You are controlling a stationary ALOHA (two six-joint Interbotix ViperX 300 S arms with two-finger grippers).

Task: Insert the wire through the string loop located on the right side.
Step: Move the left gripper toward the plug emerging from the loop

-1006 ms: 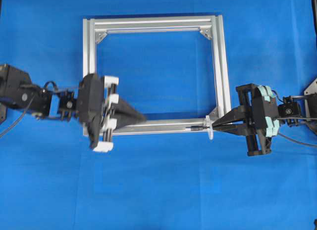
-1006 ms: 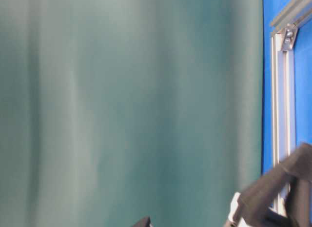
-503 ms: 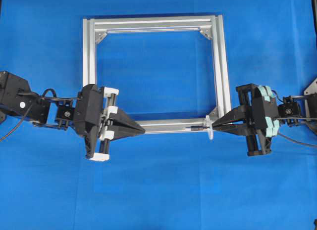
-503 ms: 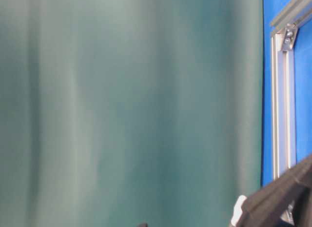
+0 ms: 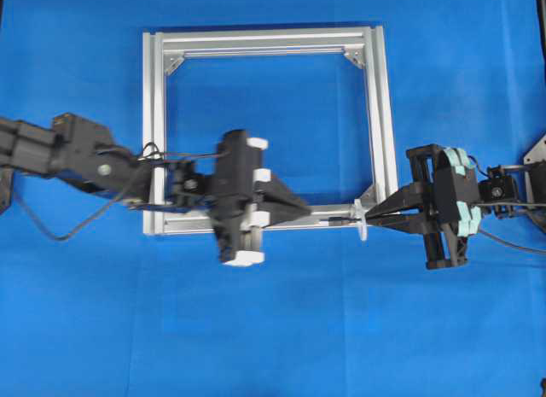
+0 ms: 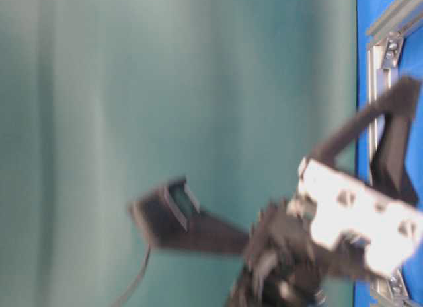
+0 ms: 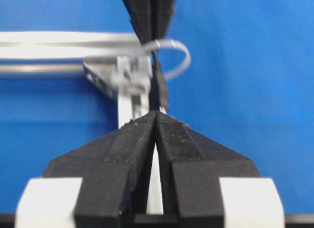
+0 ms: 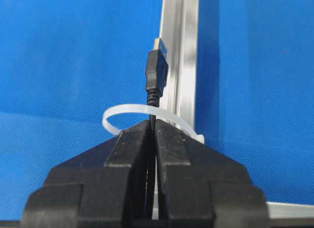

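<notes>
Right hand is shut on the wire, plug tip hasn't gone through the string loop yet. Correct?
Not quite. The right hand is shut on the wire, but the plug tip is already through the string loop, as the right wrist view shows.

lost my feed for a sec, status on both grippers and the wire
Right gripper shut on thin black wire, plug tip poking through white string loop. Left gripper shut, empty, near the plug. Nothing blocking on silver frame.

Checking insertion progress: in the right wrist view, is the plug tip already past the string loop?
Yes, the wire runs from the right gripper through the string loop, plug beyond it.
</notes>
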